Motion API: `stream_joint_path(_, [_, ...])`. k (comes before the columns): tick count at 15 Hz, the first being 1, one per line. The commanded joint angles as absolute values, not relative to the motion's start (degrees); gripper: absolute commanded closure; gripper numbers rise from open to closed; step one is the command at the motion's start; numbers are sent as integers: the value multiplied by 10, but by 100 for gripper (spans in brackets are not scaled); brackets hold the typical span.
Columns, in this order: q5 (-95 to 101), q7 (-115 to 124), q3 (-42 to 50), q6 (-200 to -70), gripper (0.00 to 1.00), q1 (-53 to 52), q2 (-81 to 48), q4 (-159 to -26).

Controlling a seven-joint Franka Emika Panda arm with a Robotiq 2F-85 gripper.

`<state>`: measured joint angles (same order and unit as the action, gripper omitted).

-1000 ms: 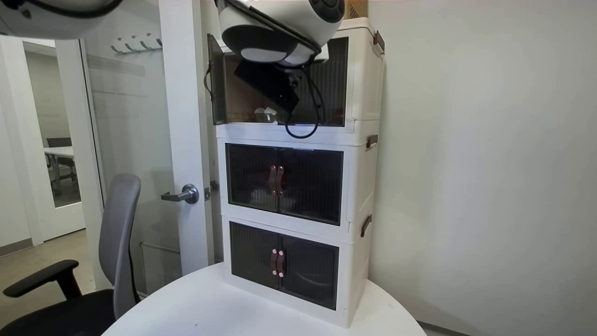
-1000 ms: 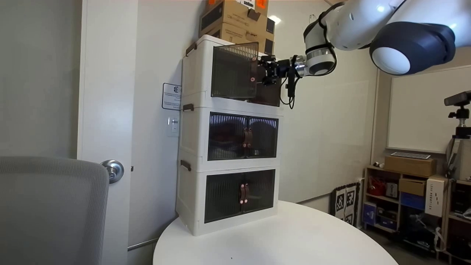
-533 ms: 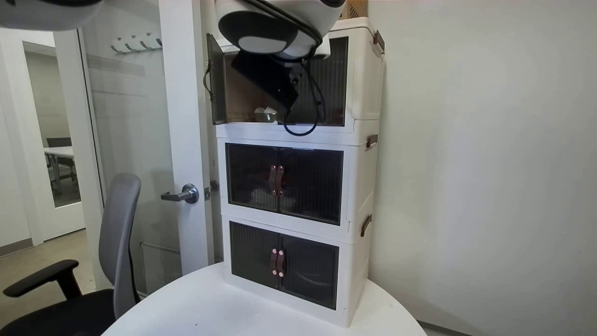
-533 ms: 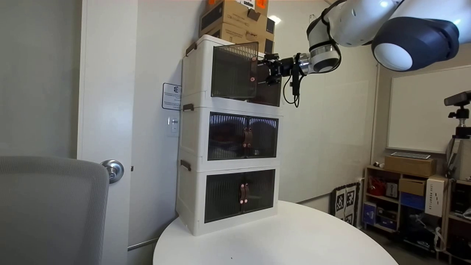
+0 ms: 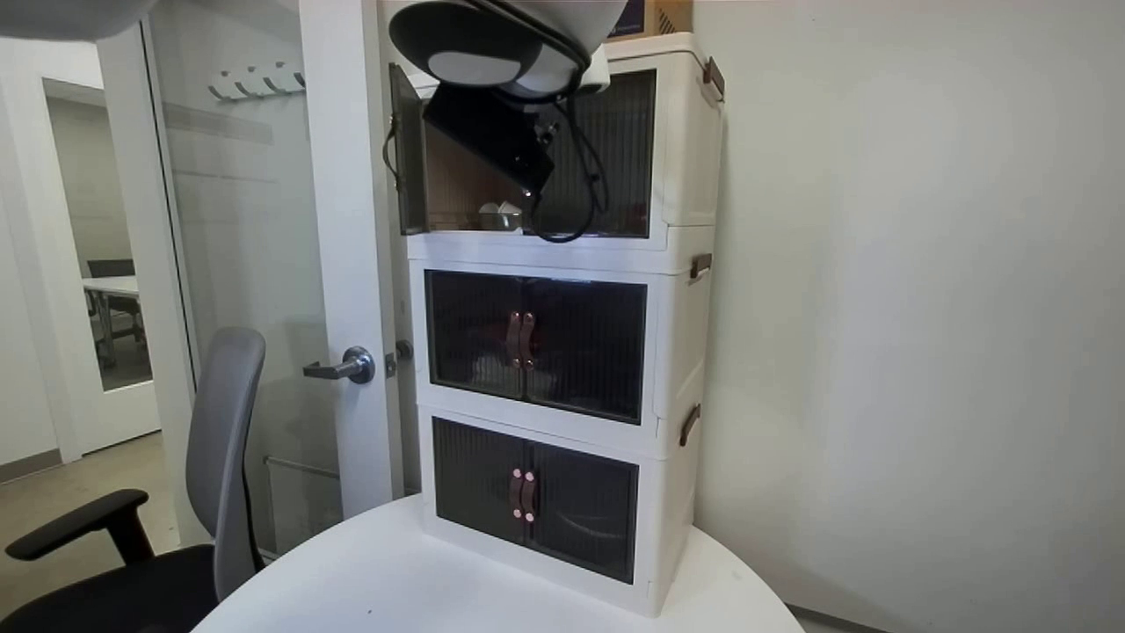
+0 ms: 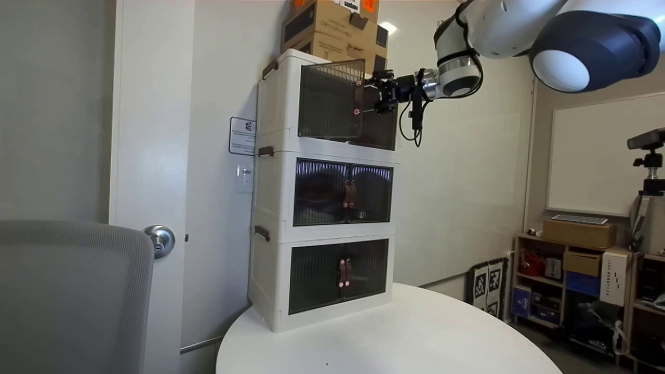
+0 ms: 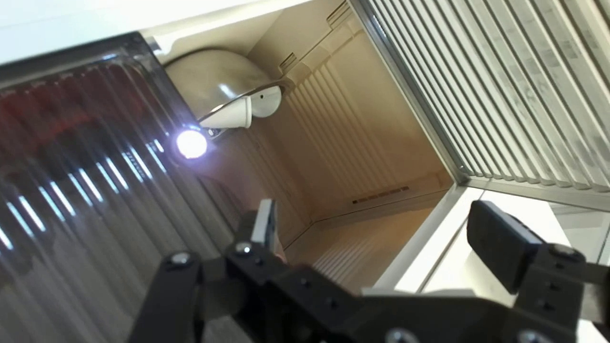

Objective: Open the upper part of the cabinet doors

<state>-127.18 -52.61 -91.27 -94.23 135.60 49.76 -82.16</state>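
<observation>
The upper cabinet has one dark ribbed door swung open and the other door shut. The open door also shows in another exterior view, its brown handle near the fingertips in the picture. In the wrist view the open door is at right and the shut door at left. My gripper is open and empty before the opening; it also shows in an exterior view. The shut door's handle is hidden. A metal bowl with white pieces sits inside.
The middle cabinet and lower cabinet have shut doors and stand stacked on a round white table. Cardboard boxes sit on top. A grey chair and a room door stand beside the stack.
My arm has risen a little; in the exterior views the gripper is still by the open door. The doors have not moved.
</observation>
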Motion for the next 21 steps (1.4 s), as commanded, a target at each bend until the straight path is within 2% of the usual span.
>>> stream_joint_path(1, [-1281,-579,-908,-962,0,1349,508,-817])
stream_joint_path(9, [-1291,-615,-922,-1031,0,1381,526,-789])
stream_joint_path(10, [-1279,-626,-905,-1032,0,1331,514,-839])
stream_joint_path(21, [-1275,-650,-906,-1016,0,1262,504,-887])
